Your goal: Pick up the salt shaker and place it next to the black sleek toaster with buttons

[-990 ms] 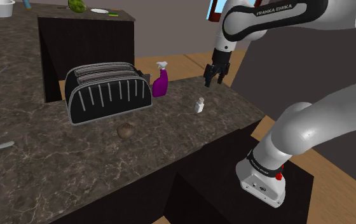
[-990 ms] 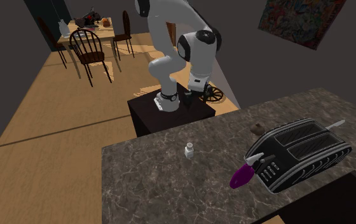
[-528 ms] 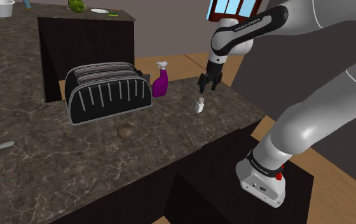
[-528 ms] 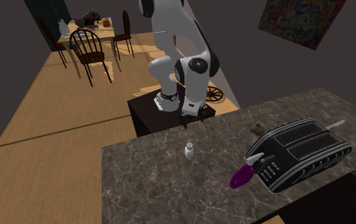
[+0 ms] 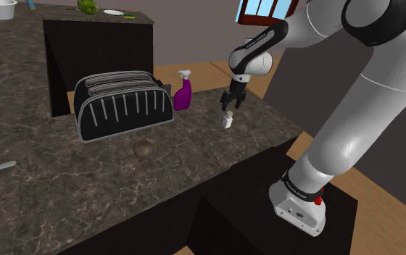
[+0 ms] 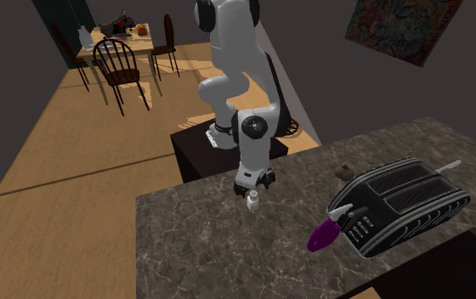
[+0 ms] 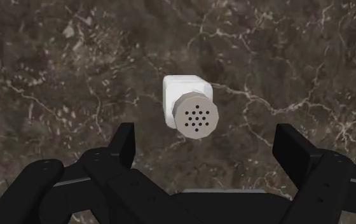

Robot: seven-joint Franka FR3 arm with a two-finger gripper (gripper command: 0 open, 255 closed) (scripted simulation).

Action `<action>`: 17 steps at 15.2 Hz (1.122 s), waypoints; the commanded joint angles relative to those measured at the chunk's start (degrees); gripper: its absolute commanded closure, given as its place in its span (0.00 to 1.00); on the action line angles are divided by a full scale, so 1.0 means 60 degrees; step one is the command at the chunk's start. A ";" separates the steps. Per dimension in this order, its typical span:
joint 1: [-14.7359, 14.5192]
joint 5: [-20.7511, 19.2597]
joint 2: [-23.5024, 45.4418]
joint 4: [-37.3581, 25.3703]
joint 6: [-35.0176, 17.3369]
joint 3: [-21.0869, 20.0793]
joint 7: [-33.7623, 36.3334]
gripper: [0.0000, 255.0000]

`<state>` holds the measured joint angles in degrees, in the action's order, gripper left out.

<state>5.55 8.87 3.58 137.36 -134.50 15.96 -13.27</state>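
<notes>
counter [image 5: 64,181]: dark marbled stone.
toaster [image 5: 122,105]: black, ribbed, toward the shoulder view's left.
gripper [image 7: 207,143]: fingers spread wide, clasping nothing, apparently just above the salt shaker [image 7: 189,108].
salt shaker: white, grey perforated cap, upright on the counter, well apart from the toaster.

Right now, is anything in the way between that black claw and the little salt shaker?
No. In the wrist view the open gripper hangs over the salt shaker with nothing between them; only dark countertop lies around it.
</notes>
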 commanded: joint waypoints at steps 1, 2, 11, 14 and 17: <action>0.0077 0.0371 0.0629 -0.0294 -0.0300 0.0012 -0.0302 0.00; 0.0083 0.0435 0.0726 -0.0260 -0.0424 -0.0012 -0.0346 0.00; 0.0111 0.0909 0.1411 -0.0095 -0.1223 -0.0185 -0.0671 0.00; 0.0111 0.0910 0.1411 -0.0096 -0.1223 -0.0185 -0.0671 0.00; 0.0111 0.0908 0.1410 -0.0096 -0.1221 -0.0184 -0.0671 1.00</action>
<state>6.21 14.32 12.03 136.78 -141.82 14.86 -17.30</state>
